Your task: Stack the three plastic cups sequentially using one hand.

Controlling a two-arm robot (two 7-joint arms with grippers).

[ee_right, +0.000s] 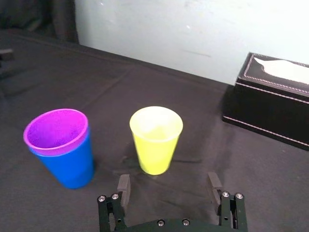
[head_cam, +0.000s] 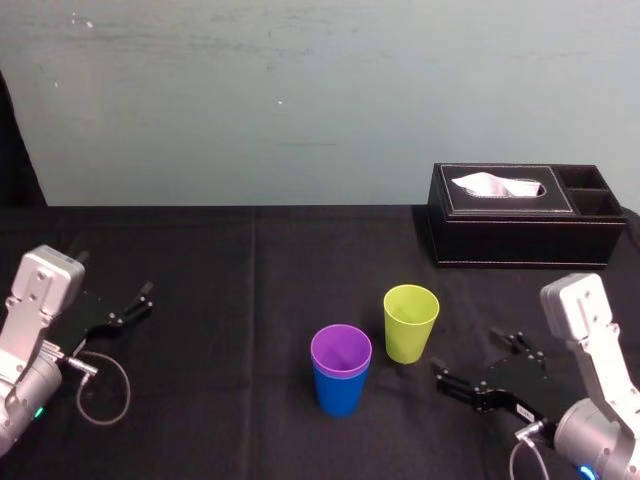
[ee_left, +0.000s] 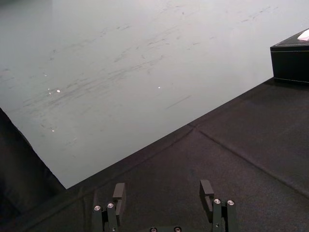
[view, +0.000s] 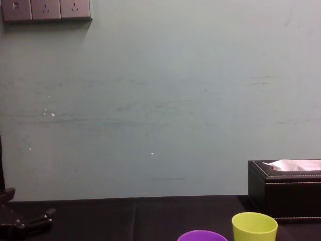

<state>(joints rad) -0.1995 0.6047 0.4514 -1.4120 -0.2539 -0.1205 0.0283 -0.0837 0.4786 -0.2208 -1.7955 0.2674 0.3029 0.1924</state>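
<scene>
You have the purple cup (head_cam: pixel 341 350) nested in the blue cup (head_cam: pixel 339 392). The lime cup (head_cam: pixel 410 323) stands alone just beside them on the worktop (head_cam: pixel 250 300). Your right pincer (ee_right: pixel 168 182) hangs wide open near it, so the next move is probably to advance, grip and lift. The left pincer (ee_left: pixel 162 189) sits parked and open.

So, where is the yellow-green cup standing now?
In the head view the yellow-green cup stands upright mid-table, just right of the purple cup nested in the blue cup, left of the open right gripper.
</scene>
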